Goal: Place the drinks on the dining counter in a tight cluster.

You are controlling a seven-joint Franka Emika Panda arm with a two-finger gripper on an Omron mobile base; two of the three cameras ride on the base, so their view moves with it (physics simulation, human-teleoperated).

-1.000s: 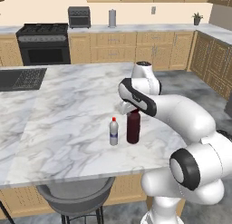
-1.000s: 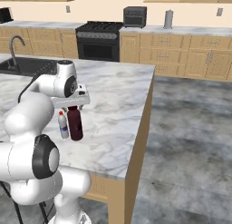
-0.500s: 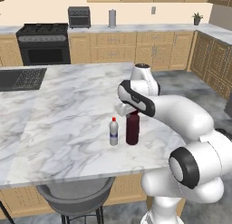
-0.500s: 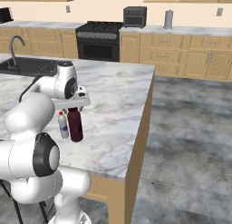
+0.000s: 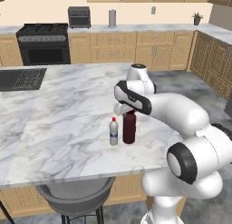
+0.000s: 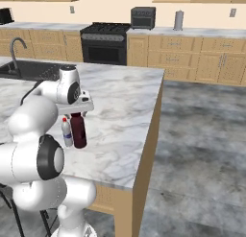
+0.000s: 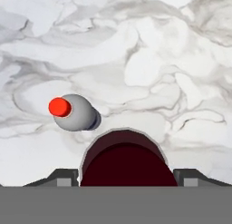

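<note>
On the dining counter (image 5: pixel 68 109) (image 6: pixel 125 101) two drinks stand side by side, almost touching. One is a stout dark maroon bottle (image 5: pixel 129 130) (image 6: pixel 78 133) (image 7: pixel 127 159). The other, just to its left, is a small pale grey bottle (image 5: pixel 114 132) (image 6: pixel 66 133) (image 7: pixel 72 112) with a red cap. My gripper (image 5: pixel 129 112) (image 6: pixel 77 111) (image 7: pixel 124 177) points straight down over the maroon bottle. Its fingers (image 7: pixel 63 177) hug the bottle's shoulders on both sides, shut on it. The bottle's base rests on the marble.
A black sink (image 5: pixel 20 78) (image 6: pixel 24 70) is set in the counter's far left. A round grey stool (image 5: pixel 74 196) stands under the near edge. The counter's right edge (image 6: pixel 154 116) drops to the grey floor. A black stove (image 5: pixel 43 44) (image 6: pixel 103 41) stands at the back wall.
</note>
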